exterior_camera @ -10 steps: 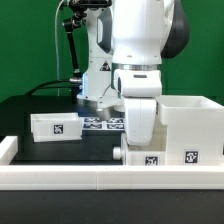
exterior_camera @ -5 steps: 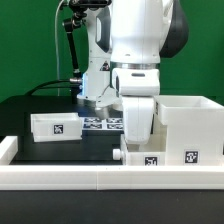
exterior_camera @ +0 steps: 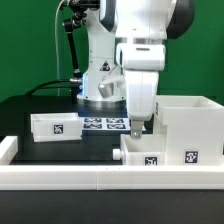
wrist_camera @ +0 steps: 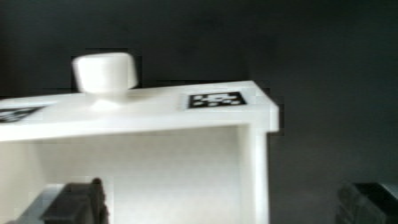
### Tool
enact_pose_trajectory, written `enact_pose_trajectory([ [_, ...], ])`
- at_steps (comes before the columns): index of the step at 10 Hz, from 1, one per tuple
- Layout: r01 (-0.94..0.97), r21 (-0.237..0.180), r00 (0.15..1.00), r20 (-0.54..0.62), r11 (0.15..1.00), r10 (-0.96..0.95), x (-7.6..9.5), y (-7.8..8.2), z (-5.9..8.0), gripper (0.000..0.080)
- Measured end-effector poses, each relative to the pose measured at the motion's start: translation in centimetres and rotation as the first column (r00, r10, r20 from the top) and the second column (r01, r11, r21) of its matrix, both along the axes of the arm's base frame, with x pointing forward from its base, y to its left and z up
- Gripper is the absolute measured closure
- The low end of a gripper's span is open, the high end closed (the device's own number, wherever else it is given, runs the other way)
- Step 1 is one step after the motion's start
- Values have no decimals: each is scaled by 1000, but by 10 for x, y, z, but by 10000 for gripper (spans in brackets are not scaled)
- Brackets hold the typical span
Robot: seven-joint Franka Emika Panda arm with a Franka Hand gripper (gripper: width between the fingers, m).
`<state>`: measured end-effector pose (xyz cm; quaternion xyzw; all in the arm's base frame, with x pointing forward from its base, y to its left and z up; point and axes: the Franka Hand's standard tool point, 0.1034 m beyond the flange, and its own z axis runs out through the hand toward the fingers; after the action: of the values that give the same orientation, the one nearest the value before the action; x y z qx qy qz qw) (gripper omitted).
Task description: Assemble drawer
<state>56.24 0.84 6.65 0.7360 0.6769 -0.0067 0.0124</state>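
Observation:
The white drawer (exterior_camera: 186, 128) stands at the exterior view's right, with marker tags on its front and a round knob (exterior_camera: 119, 155) on its left side. My gripper (exterior_camera: 138, 126) hangs just above the drawer's far side wall, open and empty. In the wrist view the drawer (wrist_camera: 160, 150) fills the middle, with its white knob (wrist_camera: 105, 75) and a tag (wrist_camera: 217, 99) on the panel's top. My gripper (wrist_camera: 222, 205) is open, and its dark fingers (wrist_camera: 71, 204) stand wide apart on either side of the drawer's wall edge without touching it.
A smaller white box part (exterior_camera: 56, 127) with a tag lies at the exterior view's left. The marker board (exterior_camera: 104, 124) lies behind it by the arm's base. A white rail (exterior_camera: 90, 176) runs along the front of the table.
The arm has risen. The gripper has lifted off the drawer's far side wall. The parts have not moved.

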Motion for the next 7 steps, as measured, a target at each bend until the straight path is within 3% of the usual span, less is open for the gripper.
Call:
enact_pose_trajectory([
  [2,-54,-4,998,15,999,54,10,-31,8,151],
  [5,-57,1,998,10,998,57,8,-41,4,151],
  [7,-90,67,996,7,994,90,11,-64,-9,151],
])
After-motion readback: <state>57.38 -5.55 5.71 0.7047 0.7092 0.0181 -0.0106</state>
